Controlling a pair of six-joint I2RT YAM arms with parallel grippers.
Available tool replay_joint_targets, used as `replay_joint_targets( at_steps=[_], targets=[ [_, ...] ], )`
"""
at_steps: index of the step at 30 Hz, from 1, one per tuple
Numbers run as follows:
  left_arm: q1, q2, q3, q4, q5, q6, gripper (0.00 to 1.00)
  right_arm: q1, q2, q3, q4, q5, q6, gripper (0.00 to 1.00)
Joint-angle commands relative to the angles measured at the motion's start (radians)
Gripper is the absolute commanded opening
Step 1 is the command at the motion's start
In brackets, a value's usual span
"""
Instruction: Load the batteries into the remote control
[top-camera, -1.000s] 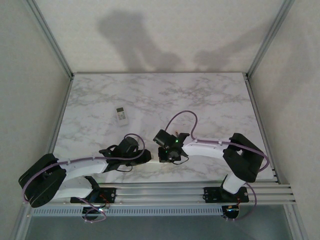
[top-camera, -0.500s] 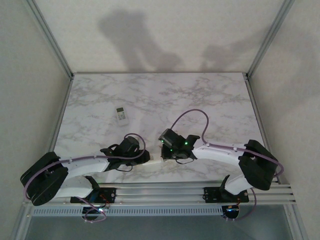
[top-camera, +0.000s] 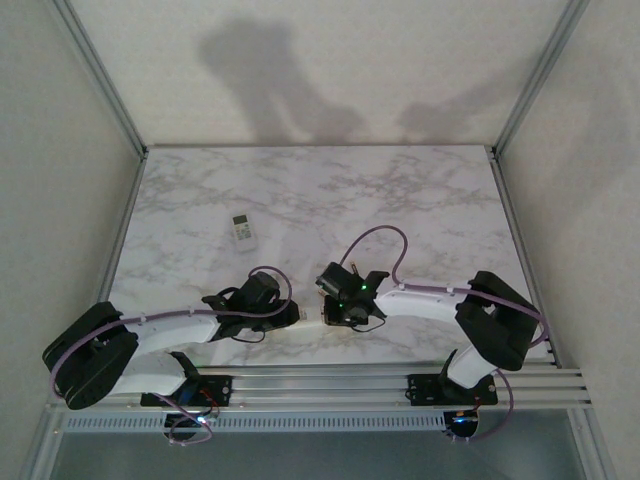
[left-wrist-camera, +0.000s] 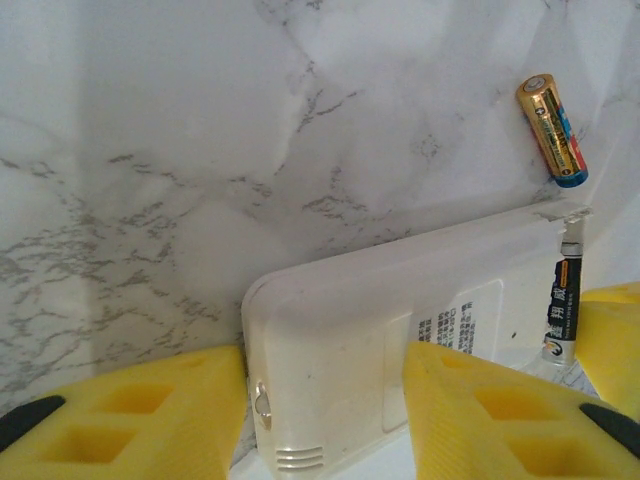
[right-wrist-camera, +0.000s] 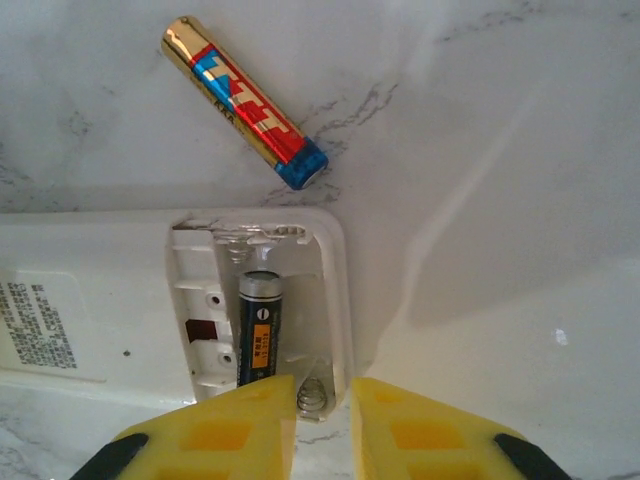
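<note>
White right arm has drawn its elbow back inward since half-second ago; left arm and small far remote (top-camera: 244, 231) unmoved. Between grippers, white remote (left-wrist-camera: 340, 340) lies back-up, battery compartment (right-wrist-camera: 305, 300) open: dark battery (right-wrist-camera: 260, 335) seated inside, spring (right-wrist-camera: 312, 393) beside it. Loose gold battery (right-wrist-camera: 245, 102) on marble just beyond. Yellow fingers of left gripper (left-wrist-camera: 320, 390) apart, straddling remote's end; grip cannot tell. Those of right gripper (right-wrist-camera: 322, 400) nearly together, narrow slit, at compartment's edge. Marble-pattern tabletop (top-camera: 420, 200), aluminium frame posts (top-camera: 100, 75), pale walls.
</note>
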Motion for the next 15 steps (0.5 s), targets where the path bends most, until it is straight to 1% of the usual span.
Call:
replay_joint_targets(
  at_steps=[1, 5, 10, 15],
  targets=[
    [-0.010, 0.060, -0.003, 0.069, -0.024, 0.026, 0.47, 0.004, 0.023, 0.027, 0.025, -0.028, -0.002, 0.23],
    [-0.010, 0.062, -0.002, 0.070, -0.025, 0.028, 0.47, 0.004, 0.002, 0.036, 0.002, -0.010, -0.005, 0.22],
    [-0.010, 0.059, -0.002, 0.069, -0.026, 0.027, 0.47, 0.003, -0.070, 0.033, -0.022, 0.020, -0.005, 0.22],
    [-0.010, 0.054, 0.001, 0.062, -0.028, 0.028, 0.47, 0.003, -0.069, 0.053, -0.042, 0.030, -0.001, 0.23]
  ],
)
